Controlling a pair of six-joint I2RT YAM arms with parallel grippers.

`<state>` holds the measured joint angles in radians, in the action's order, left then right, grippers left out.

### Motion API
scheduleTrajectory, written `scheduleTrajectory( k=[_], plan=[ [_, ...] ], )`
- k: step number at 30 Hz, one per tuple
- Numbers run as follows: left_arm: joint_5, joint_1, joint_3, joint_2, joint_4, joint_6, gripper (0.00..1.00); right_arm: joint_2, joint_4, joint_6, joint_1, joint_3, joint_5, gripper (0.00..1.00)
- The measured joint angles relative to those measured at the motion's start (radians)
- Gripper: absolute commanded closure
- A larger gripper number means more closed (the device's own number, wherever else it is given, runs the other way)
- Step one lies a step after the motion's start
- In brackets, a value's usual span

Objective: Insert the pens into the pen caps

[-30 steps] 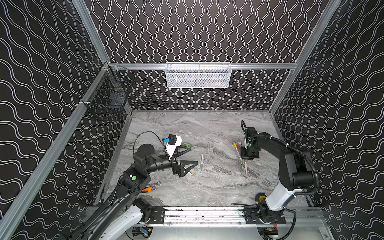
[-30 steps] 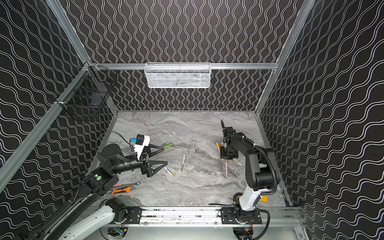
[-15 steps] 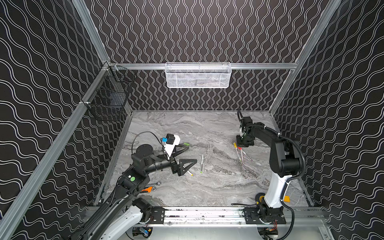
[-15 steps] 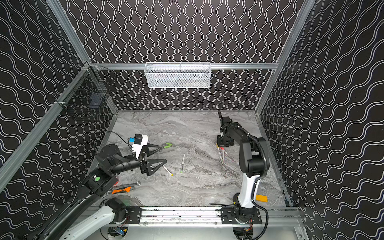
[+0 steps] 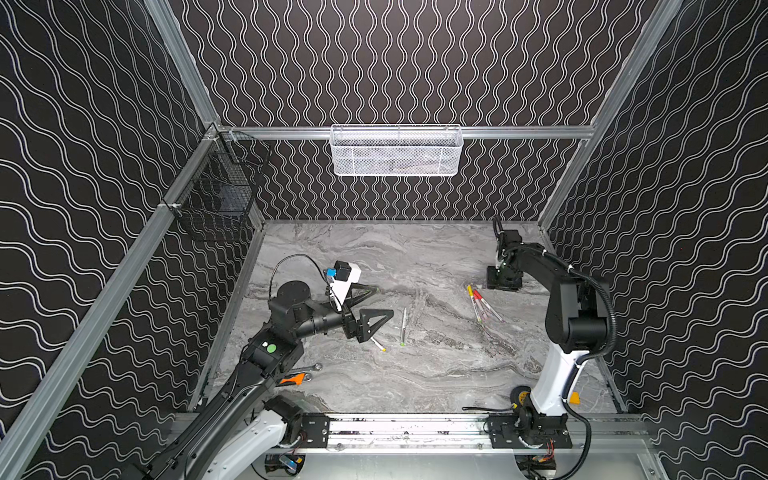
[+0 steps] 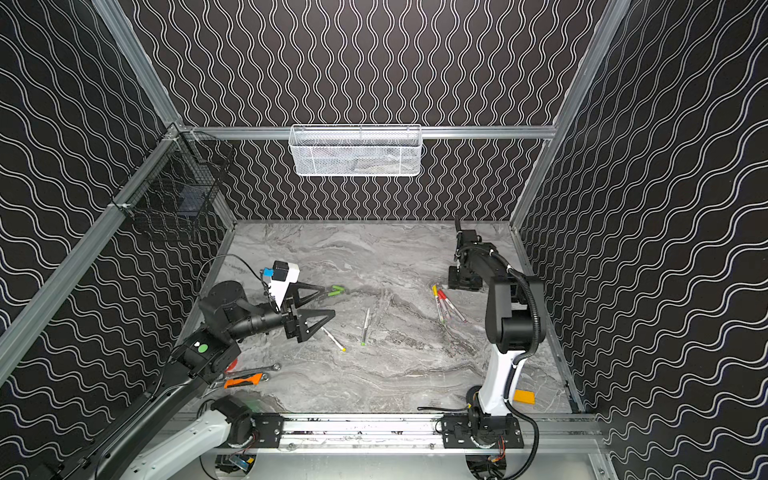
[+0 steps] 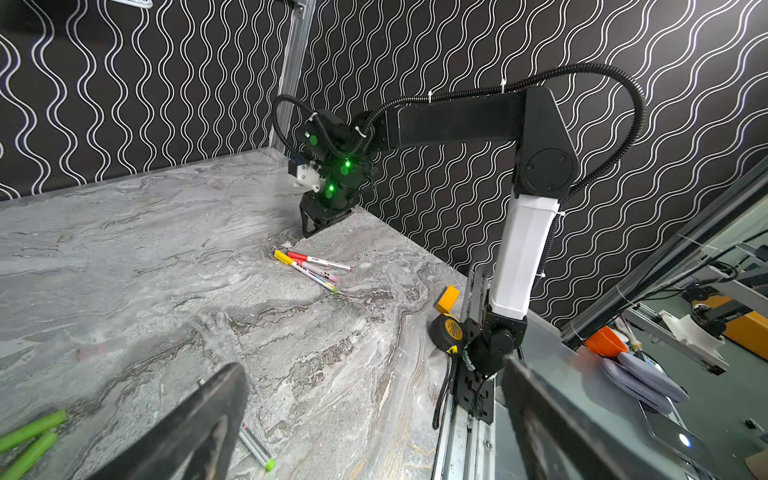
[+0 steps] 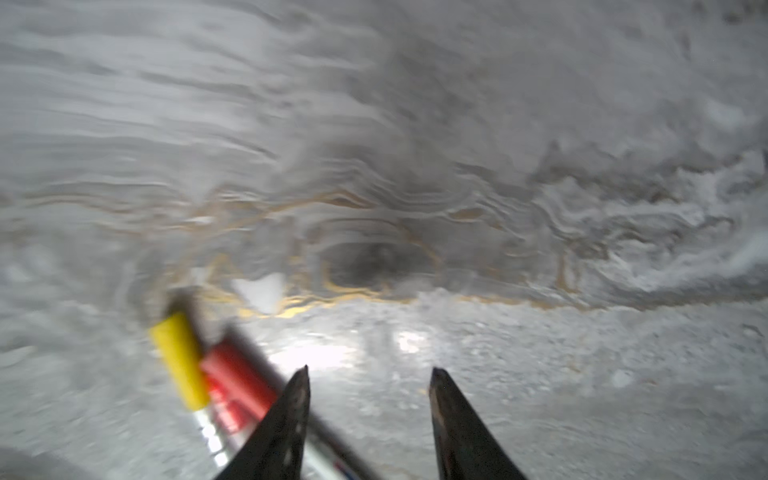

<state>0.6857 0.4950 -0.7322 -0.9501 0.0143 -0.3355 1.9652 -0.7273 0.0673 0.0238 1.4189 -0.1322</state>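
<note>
Grey veined marble-look tabletop, glossy. Thin white-barrel capped pens, w/ stubby yellow + red caps on, lie bunched on the right side. Two slim loose pens mid-table, green and yellow tips. Two glossy green caps lie just beside the left arm's far finger. Left arm stretched low, near horizontal; left gripper jaws wide apart, empty. Right arm reaches far, wrist pointing down; right gripper tips moderately apart, nothing btw them, just beside the capped pens; view blurred.
</note>
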Motion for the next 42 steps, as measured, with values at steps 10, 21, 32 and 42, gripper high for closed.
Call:
scheduleTrajectory(
  k=[10, 21, 32, 42],
  plan=[
    [0.042, -0.029, 0.002, -0.026, 0.052, -0.029, 0.02, -0.034, -0.004, -0.001, 0.008, -0.088, -0.024, 0.49],
    [0.066, -0.03, 0.002, -0.031, 0.074, -0.04, 0.01, -0.056, -0.013, -0.013, 0.054, -0.125, 0.011, 0.49],
    [0.061, -0.03, -0.008, 0.003, 0.057, -0.039, 0.01, -0.208, -0.017, -0.015, 0.117, -0.127, 0.106, 0.47],
    [-0.103, -0.031, -0.008, 0.119, -0.106, -0.024, 0.01, -0.261, 0.026, 0.082, 0.424, -0.132, 0.198, 0.4]
  ],
)
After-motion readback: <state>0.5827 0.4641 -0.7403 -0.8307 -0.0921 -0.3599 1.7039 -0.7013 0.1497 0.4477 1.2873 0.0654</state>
